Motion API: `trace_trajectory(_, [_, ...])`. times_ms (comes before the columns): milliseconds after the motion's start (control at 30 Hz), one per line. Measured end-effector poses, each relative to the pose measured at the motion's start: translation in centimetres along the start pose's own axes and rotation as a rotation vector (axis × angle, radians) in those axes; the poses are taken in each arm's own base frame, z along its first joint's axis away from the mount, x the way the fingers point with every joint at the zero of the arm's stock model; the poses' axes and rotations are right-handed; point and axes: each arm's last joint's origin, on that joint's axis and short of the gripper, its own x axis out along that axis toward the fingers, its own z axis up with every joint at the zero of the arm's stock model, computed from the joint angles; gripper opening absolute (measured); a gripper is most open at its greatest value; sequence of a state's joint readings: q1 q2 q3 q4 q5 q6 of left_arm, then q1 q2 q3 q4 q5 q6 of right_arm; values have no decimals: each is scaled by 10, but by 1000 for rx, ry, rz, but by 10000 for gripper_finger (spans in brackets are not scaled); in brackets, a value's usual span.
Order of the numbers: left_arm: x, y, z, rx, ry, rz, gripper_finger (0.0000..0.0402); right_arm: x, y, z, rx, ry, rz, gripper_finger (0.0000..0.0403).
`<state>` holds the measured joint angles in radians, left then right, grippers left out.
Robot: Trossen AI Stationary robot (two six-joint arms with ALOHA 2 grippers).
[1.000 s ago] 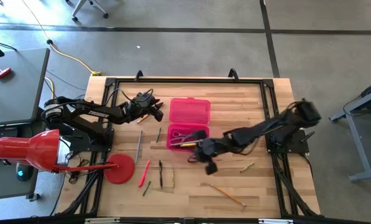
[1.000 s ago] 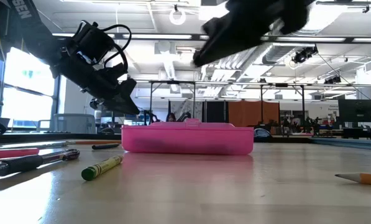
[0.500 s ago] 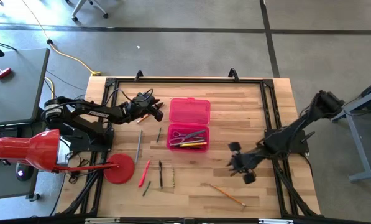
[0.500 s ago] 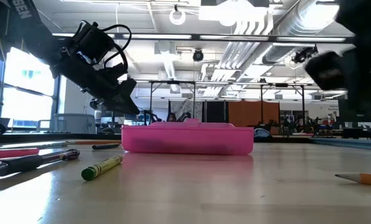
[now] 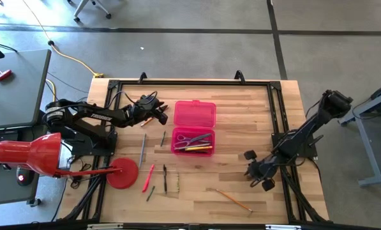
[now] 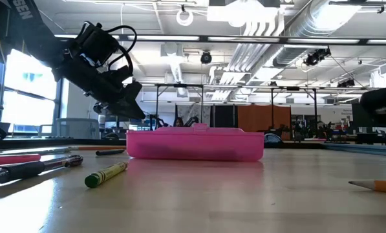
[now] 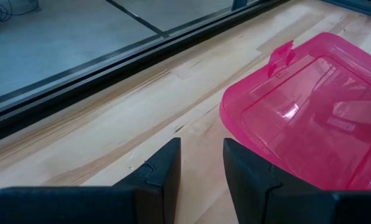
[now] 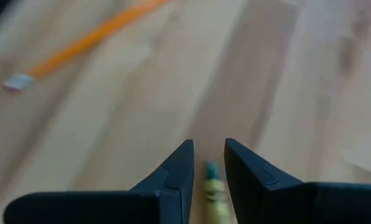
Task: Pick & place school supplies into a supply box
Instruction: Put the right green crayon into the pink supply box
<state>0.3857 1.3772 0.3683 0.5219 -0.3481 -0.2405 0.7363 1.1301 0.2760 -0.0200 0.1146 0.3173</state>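
Observation:
The supply box lies open mid-table, its lid flat on the far side. Purple scissors and some pens lie in its tray. My left gripper hovers open off the lid's left edge with nothing between its fingers. My right gripper is low over the table's right part and open. Its fingers stand on either side of a yellow-green crayon that lies on the wood. An orange pencil lies beyond it, nearer the front edge.
More pens and pencils lie left of the box: a grey one, a red one, a black one and a green crayon. A red round disc sits near the left edge. A black frame rims the table.
My right gripper has swung from the box's near right corner toward the table's right edge and down, tipping steeper, and now stands low over the yellow-green crayon. The box and the loose supplies have stayed where they were.

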Motion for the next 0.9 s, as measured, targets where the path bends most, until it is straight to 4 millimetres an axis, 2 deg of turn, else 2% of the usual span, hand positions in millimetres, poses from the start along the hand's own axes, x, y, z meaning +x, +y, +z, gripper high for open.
trace_trajectory(133, [0,0,0,0,0,0,150,1,-4,-8,-25,-20,-131,68])
trace_trajectory(367, [0,0,0,0,0,0,150,3,1,-21,-52,-34,-69,68])
trace_trajectory(533, [0,0,0,0,0,0,150,2,3,-20,-111,-87,-142,68])
trace_trajectory(733, [0,0,0,0,0,0,150,-10,12,-12,-152,-181,-42,68])
trace_trajectory(900, [0,0,0,0,0,0,150,-19,16,-21,-189,-124,6,68])
